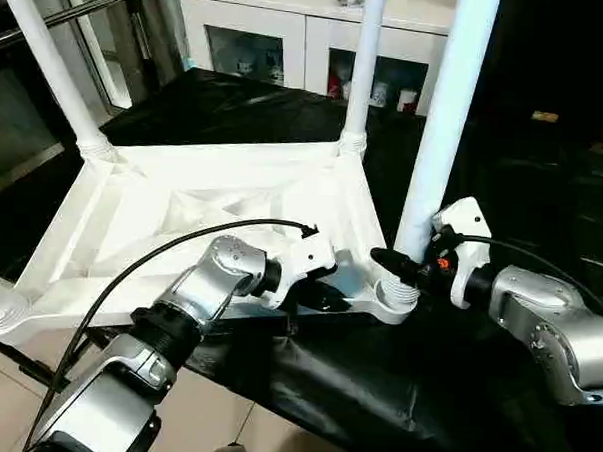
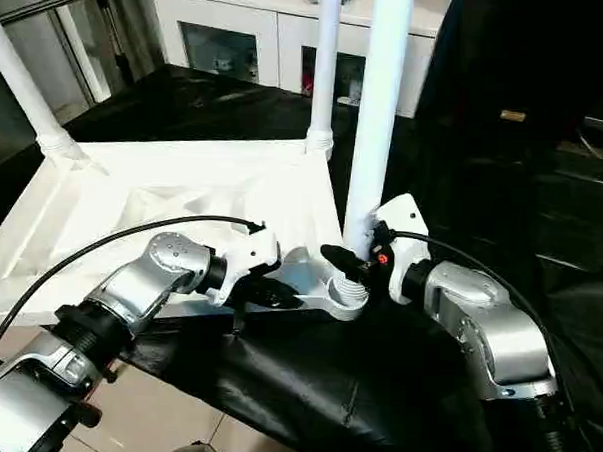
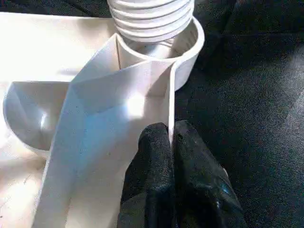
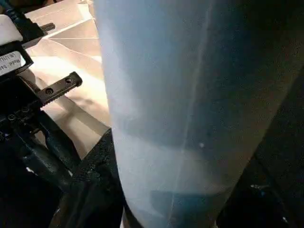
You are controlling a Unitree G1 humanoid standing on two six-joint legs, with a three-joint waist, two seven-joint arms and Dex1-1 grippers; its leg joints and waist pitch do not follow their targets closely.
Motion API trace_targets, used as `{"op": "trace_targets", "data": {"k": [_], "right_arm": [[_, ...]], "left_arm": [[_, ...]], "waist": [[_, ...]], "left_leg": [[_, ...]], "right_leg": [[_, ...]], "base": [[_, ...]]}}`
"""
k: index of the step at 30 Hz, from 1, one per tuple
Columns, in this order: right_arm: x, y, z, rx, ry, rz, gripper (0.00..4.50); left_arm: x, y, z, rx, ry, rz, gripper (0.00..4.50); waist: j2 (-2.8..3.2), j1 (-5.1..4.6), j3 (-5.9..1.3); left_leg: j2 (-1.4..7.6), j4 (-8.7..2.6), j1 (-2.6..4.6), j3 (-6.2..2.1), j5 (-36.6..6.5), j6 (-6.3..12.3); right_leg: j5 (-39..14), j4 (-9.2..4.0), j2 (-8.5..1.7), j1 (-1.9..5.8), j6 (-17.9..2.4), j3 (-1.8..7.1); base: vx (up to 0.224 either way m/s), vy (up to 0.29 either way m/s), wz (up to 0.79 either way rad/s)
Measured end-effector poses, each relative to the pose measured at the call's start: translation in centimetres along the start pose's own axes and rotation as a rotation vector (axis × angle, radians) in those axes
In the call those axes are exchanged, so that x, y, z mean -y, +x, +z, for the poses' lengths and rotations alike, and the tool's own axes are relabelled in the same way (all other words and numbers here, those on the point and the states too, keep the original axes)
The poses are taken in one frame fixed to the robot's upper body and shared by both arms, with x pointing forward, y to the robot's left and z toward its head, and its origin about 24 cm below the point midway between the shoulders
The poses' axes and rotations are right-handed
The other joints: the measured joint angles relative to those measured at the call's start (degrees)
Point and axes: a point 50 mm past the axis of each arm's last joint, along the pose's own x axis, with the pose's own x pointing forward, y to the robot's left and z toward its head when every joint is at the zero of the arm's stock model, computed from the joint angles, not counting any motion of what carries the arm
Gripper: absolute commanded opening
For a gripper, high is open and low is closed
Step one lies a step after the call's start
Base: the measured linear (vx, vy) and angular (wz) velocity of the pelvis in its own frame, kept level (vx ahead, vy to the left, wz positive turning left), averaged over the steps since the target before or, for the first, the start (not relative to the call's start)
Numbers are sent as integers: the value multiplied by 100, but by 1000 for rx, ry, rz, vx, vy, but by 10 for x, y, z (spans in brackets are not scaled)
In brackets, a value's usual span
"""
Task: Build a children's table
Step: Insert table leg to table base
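The children's table top lies upside down on a black cloth, ribbed underside up. Three white legs stand in its corner sockets: far left, far right and near left; a fourth is at the near right socket, not yet seated. My left gripper is shut on the thin rim wall of the top, just beside the near right socket; its black fingertips pinch that wall. My right gripper clasps the near right leg just above the socket, one black finger showing on the leg's left side. Up close, the leg stands between its fingers.
A white cabinet with glass doors stands behind the table. The black cloth hangs over the front edge, with tiled floor below. A metal rod crosses at the far left. The left arm's black cable arcs over the top.
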Motion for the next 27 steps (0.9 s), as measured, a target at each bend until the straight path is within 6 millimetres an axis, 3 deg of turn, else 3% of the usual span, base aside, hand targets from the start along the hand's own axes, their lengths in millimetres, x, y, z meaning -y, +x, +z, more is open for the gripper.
{"op": "trace_targets", "data": {"k": [19,27], "right_arm": [[-5,-1,-3,-31,24,37,191],[-2,3,-10,31,111,-13,191]], "left_arm": [[0,1,1,1,11,1,0],[0,0,0,-1,11,6,0]], "waist": [[2,10,1],[1,3,1]], "left_leg": [[0,0,-1,0,0,0],[0,0,0,0,1,-2]], "right_leg": [[0,0,-1,0,0,0],[0,0,0,0,0,0]], "base": [[0,0,0],[0,0,0]]}}
